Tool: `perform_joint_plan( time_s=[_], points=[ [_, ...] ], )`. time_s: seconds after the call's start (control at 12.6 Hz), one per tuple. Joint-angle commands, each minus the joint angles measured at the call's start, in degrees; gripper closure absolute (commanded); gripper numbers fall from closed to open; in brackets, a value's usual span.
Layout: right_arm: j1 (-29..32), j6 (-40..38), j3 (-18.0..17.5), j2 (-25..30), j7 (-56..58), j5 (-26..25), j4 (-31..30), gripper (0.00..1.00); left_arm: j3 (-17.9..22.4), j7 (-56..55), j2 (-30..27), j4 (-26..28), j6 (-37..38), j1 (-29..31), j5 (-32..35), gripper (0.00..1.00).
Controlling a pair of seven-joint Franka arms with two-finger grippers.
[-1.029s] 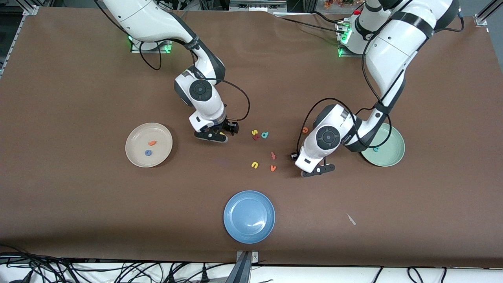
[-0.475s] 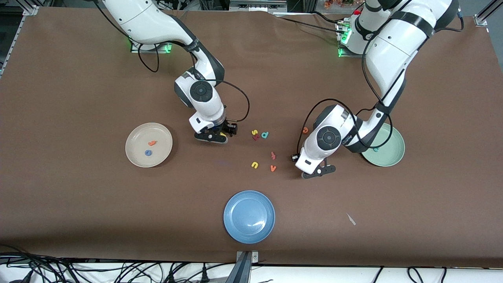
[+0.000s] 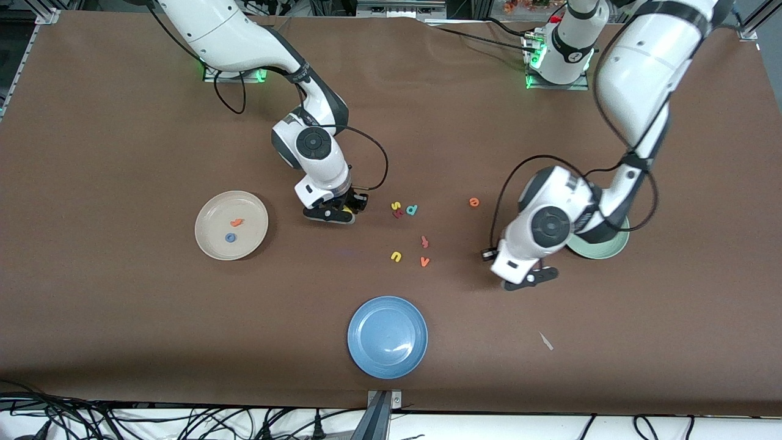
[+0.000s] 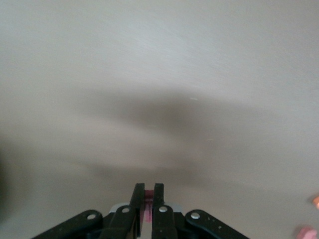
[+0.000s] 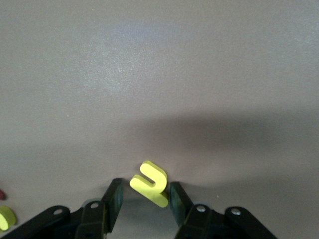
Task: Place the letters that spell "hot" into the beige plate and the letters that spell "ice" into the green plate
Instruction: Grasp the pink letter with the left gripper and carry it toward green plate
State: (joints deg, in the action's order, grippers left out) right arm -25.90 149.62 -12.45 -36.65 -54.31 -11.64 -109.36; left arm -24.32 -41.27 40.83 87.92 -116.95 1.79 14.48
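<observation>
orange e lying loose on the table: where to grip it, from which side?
From straight above. The orange e lies flat on the table with nothing beside it, so a pinch across its round outer edge has room on both sides. Lying so low, it likely offers no hold from the side.

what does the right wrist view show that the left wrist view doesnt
Only the right wrist view: a yellow h on the table between the right gripper's parted fingers, plus another yellow letter at the frame's edge.

Only the left wrist view: the left gripper shut on a thin dark red i, with blurred orange and pink letters in one corner.

Both: black fingers over bare brown table.
</observation>
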Motion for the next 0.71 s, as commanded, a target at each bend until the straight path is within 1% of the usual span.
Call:
perform_joint_plan(
  time_s=[0.0,0.08,0.16,0.4,0.47,0.63],
  points=[
    [0.06,0.58,0.14,-1.06,-1.15,-1.8,0.9,0.71,-1.16,13.35,-6.28,1.64,9.77,7.06,-3.41,1.0],
    [0.06,0.5,0.14,-1.06,-0.98,-1.8,0.9,0.73,-1.16,17.58,-6.9,1.64,13.03,9.52,-3.41,1.0],
    [0.15,0.41,0.23,-0.89,-0.89,-1.89,0.9,0.73,-1.16,21.71,-6.91,1.9,14.97,11.72,-3.32,1.0],
    [0.41,-0.12,0.84,0.61,1.03,-2.59,0.73,0.73,-0.64,30.43,-5.42,3.92,16.05,17.35,-2.1,1.0],
    [0.41,-0.55,0.93,0.7,1.48,-2.59,0.73,0.71,-0.64,31.59,-3.76,4.45,15.96,18.67,0.0,1.0],
    [0.5,-0.82,1.89,1.57,2.01,-2.59,0.82,0.46,-0.64,31.6,-1.38,5.5,15.79,19.04,3.34,1.0]
  ],
)
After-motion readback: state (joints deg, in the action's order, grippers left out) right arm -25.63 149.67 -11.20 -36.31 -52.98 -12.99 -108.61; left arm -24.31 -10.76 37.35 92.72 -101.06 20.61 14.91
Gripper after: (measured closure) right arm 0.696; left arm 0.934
